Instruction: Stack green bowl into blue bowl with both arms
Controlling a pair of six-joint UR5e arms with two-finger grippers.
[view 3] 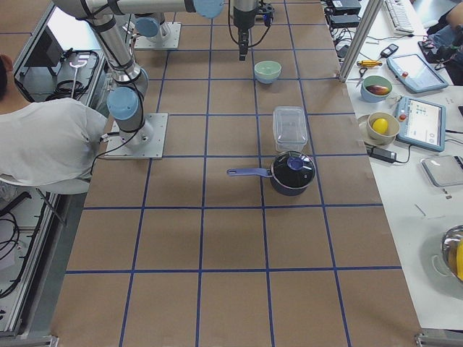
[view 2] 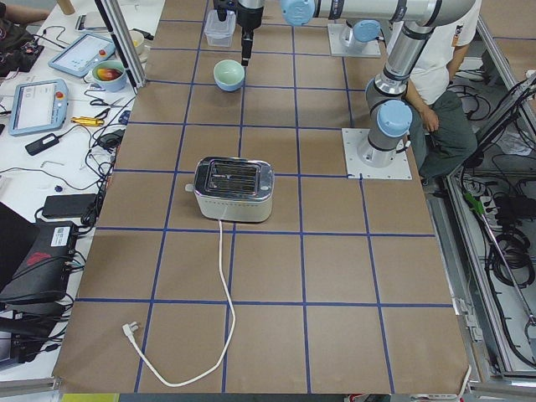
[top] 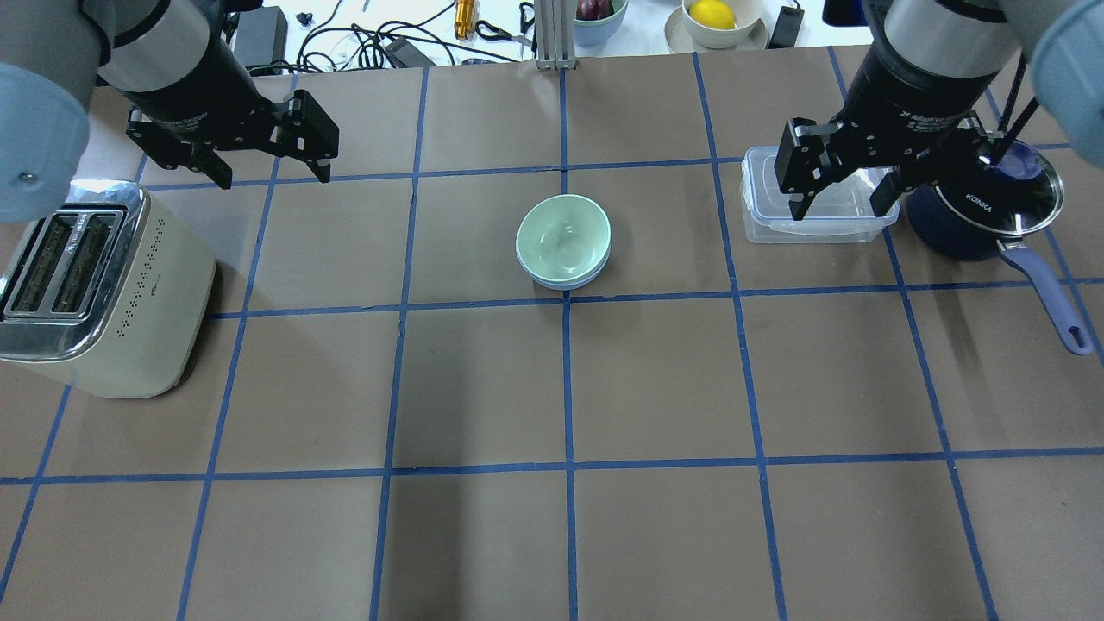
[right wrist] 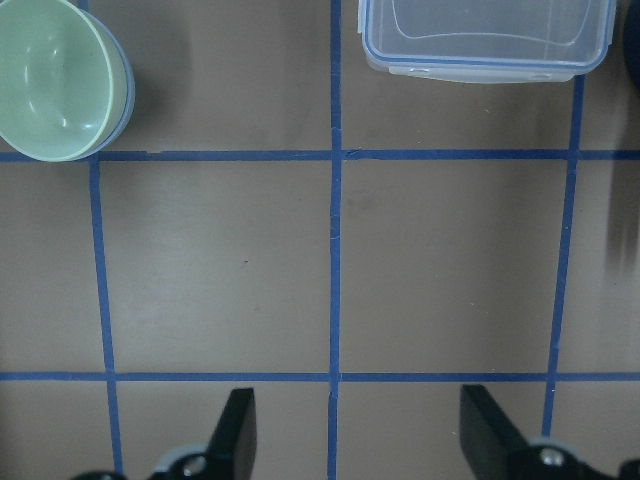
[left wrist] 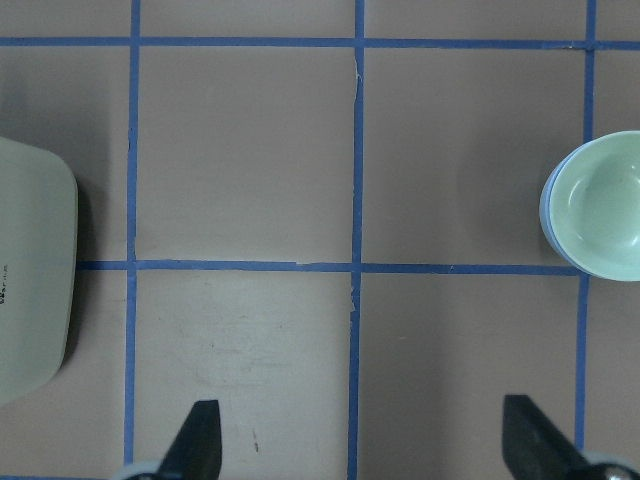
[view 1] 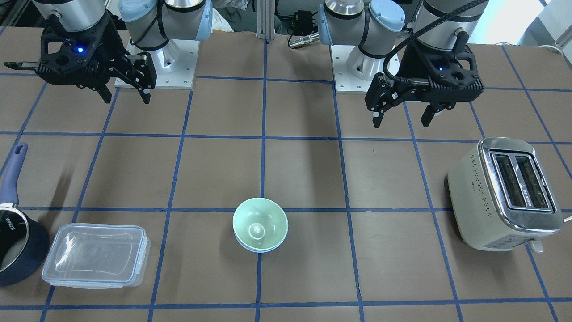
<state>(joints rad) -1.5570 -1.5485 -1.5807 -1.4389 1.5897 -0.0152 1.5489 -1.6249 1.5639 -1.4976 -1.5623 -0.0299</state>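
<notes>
The green bowl point(view 1: 260, 221) sits nested inside the blue bowl point(view 1: 259, 248) at the table's middle, and only the blue rim and side show beneath it. The pair also shows in the overhead view, green bowl point(top: 562, 235) over blue bowl point(top: 561, 280). My left gripper point(top: 276, 177) is open and empty, raised well to the left of the bowls. My right gripper point(top: 837, 210) is open and empty, raised to their right, on my side of the clear container. The left wrist view shows the green bowl point(left wrist: 605, 205) at its right edge, the right wrist view shows it point(right wrist: 50, 75) at its top left.
A cream toaster point(top: 95, 285) stands at the left. A clear lidded container point(top: 815, 216) and a dark navy saucepan point(top: 992, 207) with a long handle stand at the right. A side table with bowls of fruit and cables lies beyond the far edge.
</notes>
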